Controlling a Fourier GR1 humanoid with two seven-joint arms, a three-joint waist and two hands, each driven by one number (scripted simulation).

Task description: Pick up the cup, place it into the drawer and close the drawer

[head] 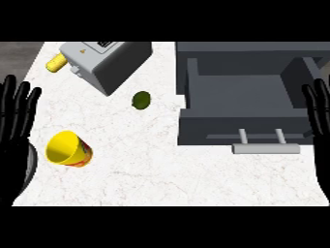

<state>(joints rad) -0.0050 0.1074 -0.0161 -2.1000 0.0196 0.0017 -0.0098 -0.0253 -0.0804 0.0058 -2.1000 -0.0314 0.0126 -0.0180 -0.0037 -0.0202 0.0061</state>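
Yellow cup (68, 149) stands upright on white surface (160, 169), near left hand (7, 131). Drawer (249, 104) open. Right hand (329, 131) at right edge. Fingers of both straight, apart, holding nothing.

Both of the robot's hands are plain black all over, with long, slender fingers and a broad palm. The left hand (7, 135) and the right hand (329, 131) look alike, matt and unmarked, with no cables, screws or lettering visible.
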